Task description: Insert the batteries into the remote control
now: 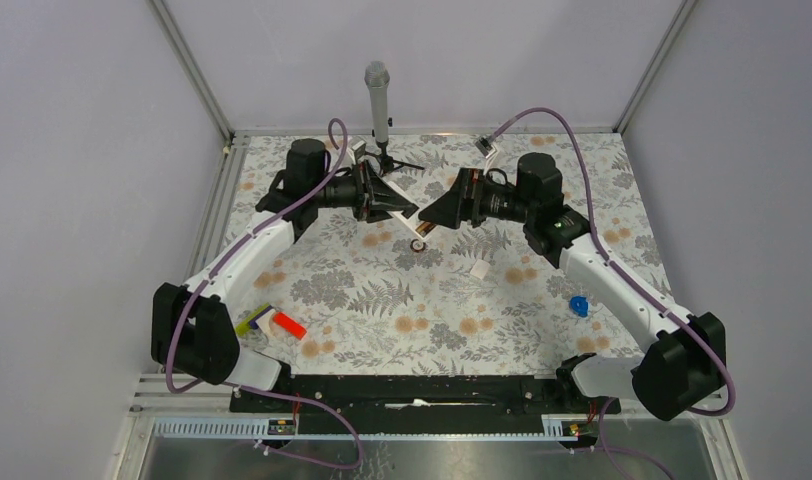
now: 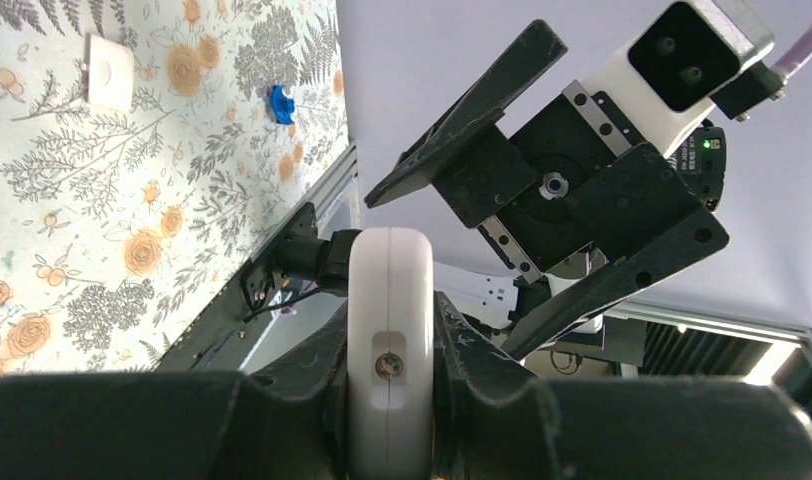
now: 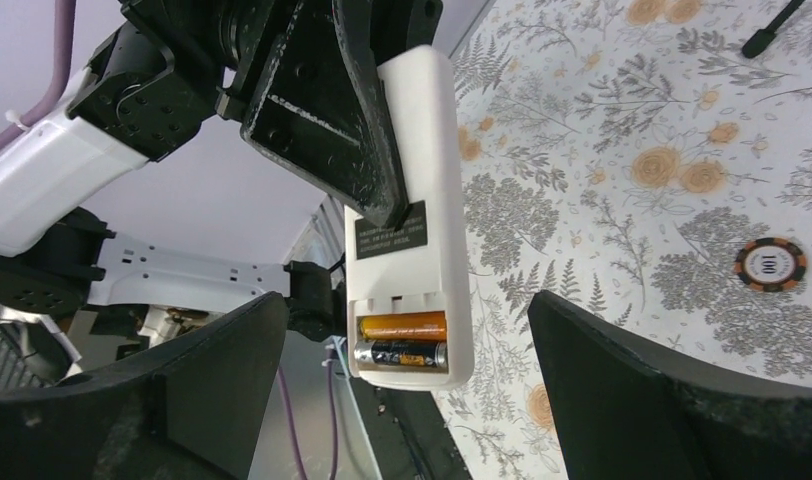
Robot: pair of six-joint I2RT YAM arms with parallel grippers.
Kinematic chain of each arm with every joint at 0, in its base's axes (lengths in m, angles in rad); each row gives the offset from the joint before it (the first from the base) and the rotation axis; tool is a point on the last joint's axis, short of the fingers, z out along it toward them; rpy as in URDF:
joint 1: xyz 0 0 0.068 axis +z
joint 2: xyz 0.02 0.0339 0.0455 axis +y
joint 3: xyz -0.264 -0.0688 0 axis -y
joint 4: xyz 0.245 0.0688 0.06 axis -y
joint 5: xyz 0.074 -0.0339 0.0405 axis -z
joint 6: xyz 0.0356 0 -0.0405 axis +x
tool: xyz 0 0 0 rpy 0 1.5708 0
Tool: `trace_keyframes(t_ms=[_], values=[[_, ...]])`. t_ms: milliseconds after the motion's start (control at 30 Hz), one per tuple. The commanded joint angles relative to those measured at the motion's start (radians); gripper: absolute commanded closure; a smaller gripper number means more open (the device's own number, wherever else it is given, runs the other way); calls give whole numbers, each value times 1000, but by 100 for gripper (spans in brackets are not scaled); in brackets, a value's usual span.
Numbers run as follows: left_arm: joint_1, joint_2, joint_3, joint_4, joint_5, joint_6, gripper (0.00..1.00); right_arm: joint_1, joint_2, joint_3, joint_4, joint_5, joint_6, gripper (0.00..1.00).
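The remote control (image 3: 414,140) hangs in the air over the middle of the table, white back toward the right wrist camera. My left gripper (image 2: 390,300) is shut on its sides, and in the left wrist view I see the remote control (image 2: 389,265) end on. Its battery bay is uncovered, and the two batteries lie in it side by side: an orange one (image 3: 403,326) above a dark one (image 3: 400,353). My right gripper (image 3: 406,310) is open, its fingers (image 3: 142,400) wide on either side of the bay end, touching nothing. From above, the left gripper (image 1: 400,208) and the right gripper (image 1: 434,218) face each other.
A small white rectangular piece (image 1: 479,269) lies on the floral cloth right of centre. A brown poker chip (image 1: 419,245) sits below the grippers. There is a blue object (image 1: 579,305) near the right arm, a red-and-white block (image 1: 277,323) near the left base, and a microphone stand (image 1: 379,100) at the back.
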Motion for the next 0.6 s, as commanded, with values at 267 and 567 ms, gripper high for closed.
trace_keyframes(t_ms=[267, 567], values=[[11, -71, 51, 106, -23, 38, 100, -5, 21, -32, 121, -201, 47, 17], [11, -77, 39, 122, -22, 25, 100, -5, 54, -45, 156, -219, 69, 48]])
